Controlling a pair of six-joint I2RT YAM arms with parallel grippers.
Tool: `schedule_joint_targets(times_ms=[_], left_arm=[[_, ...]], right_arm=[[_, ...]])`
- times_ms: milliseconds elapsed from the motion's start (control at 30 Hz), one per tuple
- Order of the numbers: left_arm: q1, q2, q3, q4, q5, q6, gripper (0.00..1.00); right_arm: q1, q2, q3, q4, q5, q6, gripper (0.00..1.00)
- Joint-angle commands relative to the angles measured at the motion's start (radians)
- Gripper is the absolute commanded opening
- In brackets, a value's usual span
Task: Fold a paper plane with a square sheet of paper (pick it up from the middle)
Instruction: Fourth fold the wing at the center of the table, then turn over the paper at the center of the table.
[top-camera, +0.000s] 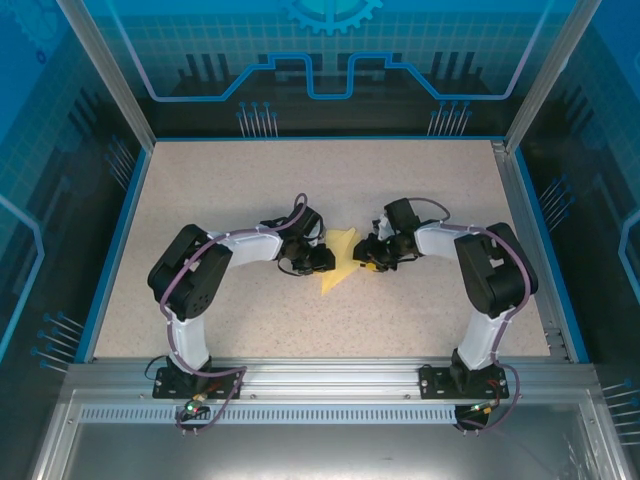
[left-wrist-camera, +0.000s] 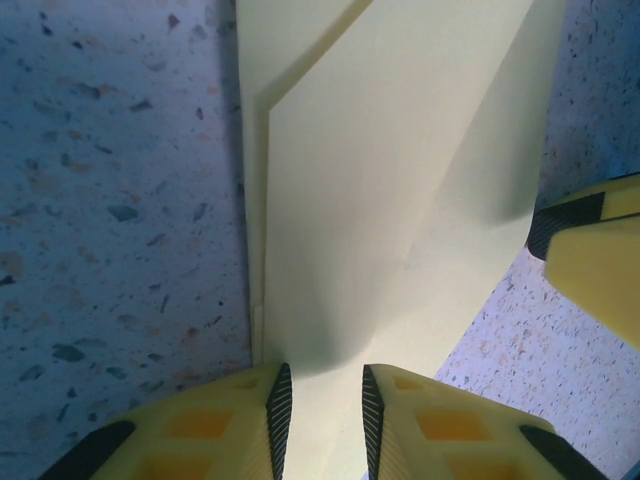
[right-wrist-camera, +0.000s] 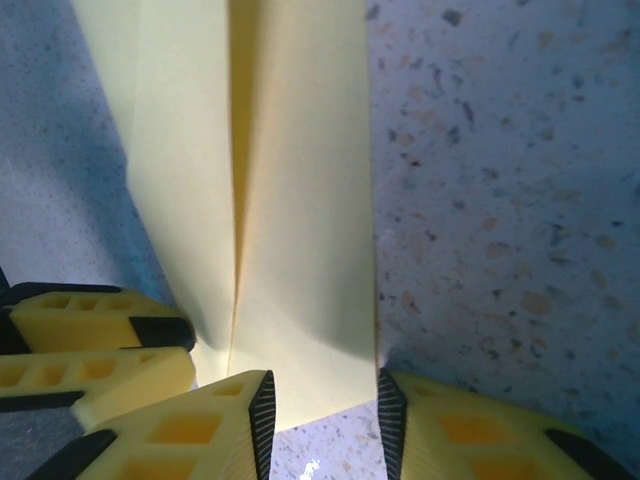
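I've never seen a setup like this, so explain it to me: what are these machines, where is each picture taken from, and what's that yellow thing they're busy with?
These are two robot arms bolted at the near edge of a speckled table. The overhead picture looks down from above and behind them. The other two pictures come from cameras on the arms' wrists, looking out past their own yellow fingers.

The yellow thing is a sheet of paper, already partly folded, with creases and overlapping layers. It lies in the middle, between the arms.

The left gripper has paper running between its two fingers; whether they actually pinch it I cannot tell. The right gripper has its fingers spread apart at the paper's edge, so it looks open.
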Motion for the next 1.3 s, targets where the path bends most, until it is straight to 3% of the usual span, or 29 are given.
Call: schedule_joint_targets(times_ms=[0,167,467,933,1100,1267], left_arm=[[0.001,0.028,0.017,-0.035,0.007,0.015,0.29],[0.002,0.037,0.011,-0.03,0.017,0.018,0.27],[0.002,0.039,-0.013,-0.013,0.022,0.002,0.24],[0.009,-0.02,-0.06,0.059,0.035,-0.049,0.22],[0.014,-0.036,-0.078,0.092,0.047,-0.064,0.23],[0.019,-0.053,-0.097,0.112,0.047,-0.073,0.23]], right_arm=[[0.028,0.044,0.012,-0.018,0.014,0.026,0.35],[0.051,0.055,0.008,0.086,-0.048,0.073,0.33],[0.059,0.08,0.082,0.12,-0.097,0.108,0.36],[0.063,0.145,0.172,0.066,-0.035,0.07,0.39],[0.065,0.175,0.184,0.093,-0.066,0.048,0.35],[0.066,0.188,0.191,0.115,-0.07,0.026,0.25]])
